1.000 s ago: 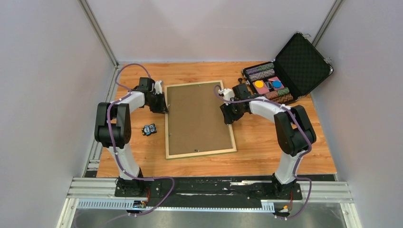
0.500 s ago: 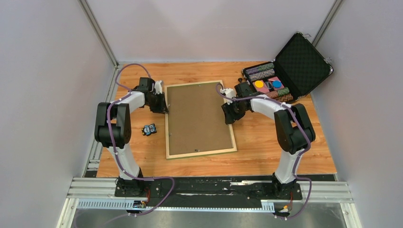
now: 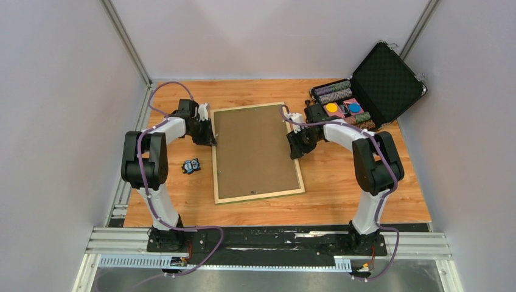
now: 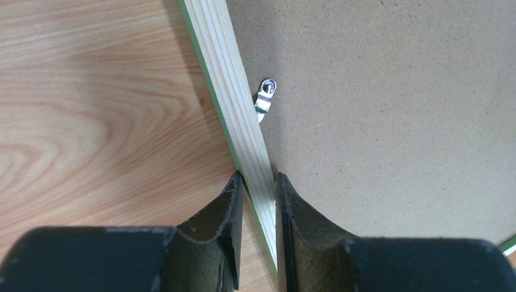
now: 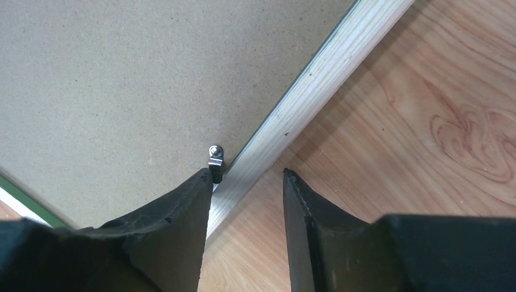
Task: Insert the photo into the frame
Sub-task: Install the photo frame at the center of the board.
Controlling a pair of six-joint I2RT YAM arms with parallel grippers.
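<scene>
The frame (image 3: 258,196) lies face down in the middle of the table, pale wood rails up, with a plain brown backing board (image 3: 254,149) filling it. The photo is hidden. My left gripper (image 3: 209,139) is shut on the frame's left rail (image 4: 231,91), just below a small metal clip (image 4: 264,97). My right gripper (image 3: 296,150) is open and straddles the right rail (image 5: 322,79). One finger is over the board beside a clip (image 5: 215,159), and the other is over the bare table.
An open black case (image 3: 365,97) of poker chips stands at the back right, close behind my right arm. A small blue and black toy (image 3: 191,165) lies on the table left of the frame. Grey walls close in both sides.
My right gripper has shifted slightly right and towards the back along the frame's right rail. The frame's near end has swung a little to the right. My left gripper holds still.
</scene>
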